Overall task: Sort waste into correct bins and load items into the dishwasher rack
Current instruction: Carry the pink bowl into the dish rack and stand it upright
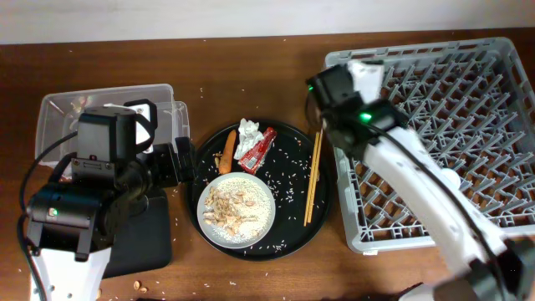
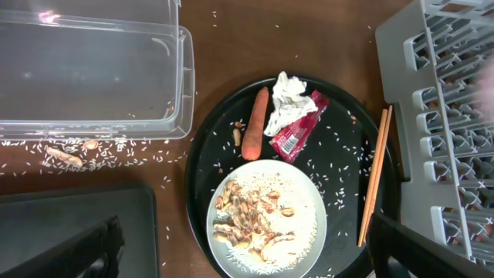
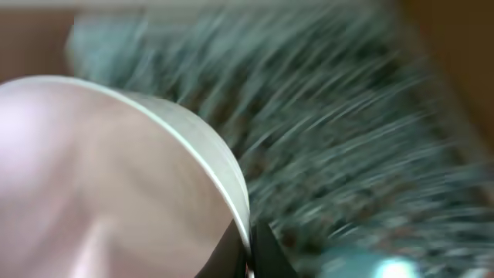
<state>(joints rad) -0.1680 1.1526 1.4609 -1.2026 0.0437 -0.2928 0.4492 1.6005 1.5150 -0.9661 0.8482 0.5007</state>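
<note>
The clear tub (image 2: 93, 77) lies to the left of the left pincer (image 2: 245, 232) on its far side, with rice grains (image 2: 116, 150) and a beige scrap (image 2: 62, 157) strewn along the tub's near wall. The flat black tray (image 2: 73, 208) sits by this pincer's left finger (image 2: 96, 251). The left pincer hangs spread wide, holding nothing, above the round black tray (image 2: 351, 162). Between its fingers is the plate (image 2: 305, 224), heaped with pale food scraps (image 2: 251, 220). Beyond the plate from the pincer lie the carrot piece (image 2: 255, 123) and, to its right, the crumpled tissue (image 2: 287, 104), which rests partly on the red wrapper (image 2: 299, 130). The chopsticks (image 2: 376, 174) lie side by side beyond the pincer's right finger, just beside the dishwasher rack (image 2: 432, 93). The right pincer (image 3: 251, 251) is over the rack's far left corner, pinching the rim of the white-pink bowl (image 3: 93, 177); its wrist view is blurred, with the rack's pegs spreading beyond the bowl
</note>
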